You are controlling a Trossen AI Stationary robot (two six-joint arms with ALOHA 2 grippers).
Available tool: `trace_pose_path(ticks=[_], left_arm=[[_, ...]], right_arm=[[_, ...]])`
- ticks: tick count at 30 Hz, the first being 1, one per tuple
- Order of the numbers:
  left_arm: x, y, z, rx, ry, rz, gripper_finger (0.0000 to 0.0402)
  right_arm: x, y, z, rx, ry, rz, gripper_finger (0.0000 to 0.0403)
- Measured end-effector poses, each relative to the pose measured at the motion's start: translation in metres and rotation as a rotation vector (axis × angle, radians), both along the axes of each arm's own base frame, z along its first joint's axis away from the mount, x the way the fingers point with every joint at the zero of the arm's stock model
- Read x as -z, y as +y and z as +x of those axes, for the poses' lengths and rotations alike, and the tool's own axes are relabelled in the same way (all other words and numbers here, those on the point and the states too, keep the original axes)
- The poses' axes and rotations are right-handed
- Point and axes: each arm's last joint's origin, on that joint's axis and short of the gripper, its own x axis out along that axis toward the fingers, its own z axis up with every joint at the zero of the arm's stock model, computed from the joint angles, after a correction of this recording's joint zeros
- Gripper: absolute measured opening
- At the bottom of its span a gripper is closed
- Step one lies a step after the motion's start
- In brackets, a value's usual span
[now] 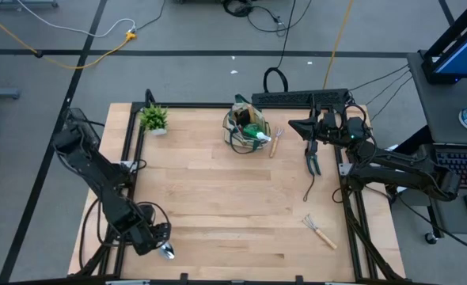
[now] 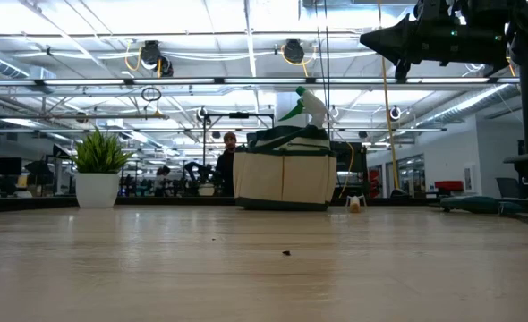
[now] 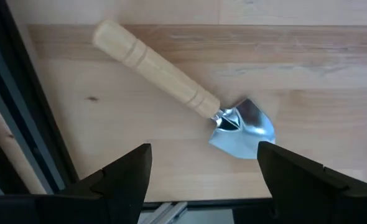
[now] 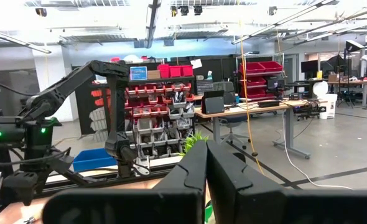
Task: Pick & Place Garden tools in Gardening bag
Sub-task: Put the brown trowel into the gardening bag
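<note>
My left gripper [image 3: 202,180] wide apart over trowel [image 3: 183,93] | trowel flat at tabletop [image 1: 218,206] near-left corner, lying diagonally, blade toward my fingers | bag [image 1: 248,131] far-centre | right gripper [image 4: 206,180] closed, raised.

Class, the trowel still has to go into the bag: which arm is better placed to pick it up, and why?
Left. Its end effector hangs open right over the trowel at the table's near left corner. The right end effector, fingers together, is across the table near the bag.
</note>
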Motion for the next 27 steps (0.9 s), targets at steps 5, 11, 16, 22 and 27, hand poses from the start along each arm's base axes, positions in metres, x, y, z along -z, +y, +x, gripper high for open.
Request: trace_pose_path(ticks=[5,11,16,22,27], left_arm=[[0.011,-0.002,0.003,-0.015,0.075,0.021,0.0296],[0.024,-0.001,0.01,-0.059,0.124,0.061,0.0296],[0.03,0.004,0.014,-0.086,0.163,0.112,0.0296],[0.035,0.006,0.015,-0.081,0.188,0.144,0.0296],[0.044,0.005,0.016,-0.074,0.212,0.172,0.0296]], right_arm=[[0.0,0.0,0.0,0.0,0.0,0.0,0.0],[0.0,0.0,0.0,0.0,0.0,0.0,0.0],[0.0,0.0,0.0,-0.001,0.0,0.0,0.0],[0.0,0.0,0.0,0.0,0.0,0.0,0.0],[0.0,0.0,0.0,0.0,0.0,0.0,0.0]])
